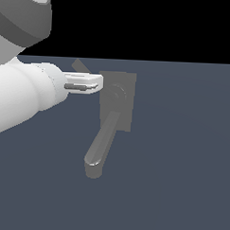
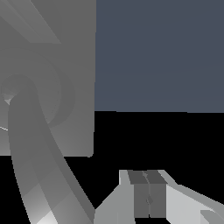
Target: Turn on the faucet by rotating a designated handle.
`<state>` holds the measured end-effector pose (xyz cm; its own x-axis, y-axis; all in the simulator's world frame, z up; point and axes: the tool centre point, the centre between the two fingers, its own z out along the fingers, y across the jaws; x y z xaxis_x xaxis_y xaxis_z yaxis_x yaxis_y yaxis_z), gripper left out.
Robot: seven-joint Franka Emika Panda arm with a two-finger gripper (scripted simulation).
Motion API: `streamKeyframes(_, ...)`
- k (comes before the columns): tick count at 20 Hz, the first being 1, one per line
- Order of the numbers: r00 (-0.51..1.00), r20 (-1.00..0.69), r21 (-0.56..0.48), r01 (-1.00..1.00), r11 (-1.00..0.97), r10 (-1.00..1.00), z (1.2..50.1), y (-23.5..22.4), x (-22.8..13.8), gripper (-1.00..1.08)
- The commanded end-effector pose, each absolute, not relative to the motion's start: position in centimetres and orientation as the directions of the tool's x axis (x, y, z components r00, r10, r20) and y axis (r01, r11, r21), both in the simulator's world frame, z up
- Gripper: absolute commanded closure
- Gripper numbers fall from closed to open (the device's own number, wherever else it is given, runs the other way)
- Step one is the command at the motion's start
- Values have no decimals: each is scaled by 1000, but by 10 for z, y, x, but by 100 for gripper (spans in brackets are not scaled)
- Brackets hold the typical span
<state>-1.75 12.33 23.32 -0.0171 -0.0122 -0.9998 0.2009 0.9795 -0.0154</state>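
Note:
The dull grey faucet (image 1: pixel 118 100) has a flat back plate (image 1: pixel 127 84). Its thick rounded spout (image 1: pixel 102 142) runs down toward the exterior view's left. The thin handle (image 1: pixel 81 65) pokes out diagonally from the round hub (image 1: pixel 119 93), and my fingers cover most of its length. My gripper (image 1: pixel 99 82) is shut with nothing in it, its tips against the plate's edge on the exterior view's left, just below the handle's visible end. In the wrist view the pads (image 2: pixel 141 192) meet, beside the back plate (image 2: pixel 65 52) and spout (image 2: pixel 35 166). A pale flat bar, likely the handle (image 2: pixel 30 22), crosses the plate.
The blue-grey floor (image 1: pixel 181 162) spreads around the faucet. My white arm (image 1: pixel 23 94) fills the exterior view's left side, and black background lies beyond the floor's far edge.

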Motion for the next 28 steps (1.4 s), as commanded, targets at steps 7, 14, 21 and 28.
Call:
streamKeyframes(7, -13, -1000, -14, 200, 980, -12, 252, 107, -20, 108)
streamKeyframes(14, -8, -1000, -13, 198, 980, -11, 270, 91, -23, 108)
streamKeyframes(21, -3, -1000, -11, 197, 980, -11, 288, 75, -25, 108)
streamKeyframes(28, -23, -1000, -16, 199, 980, -11, 280, 61, -32, 108)
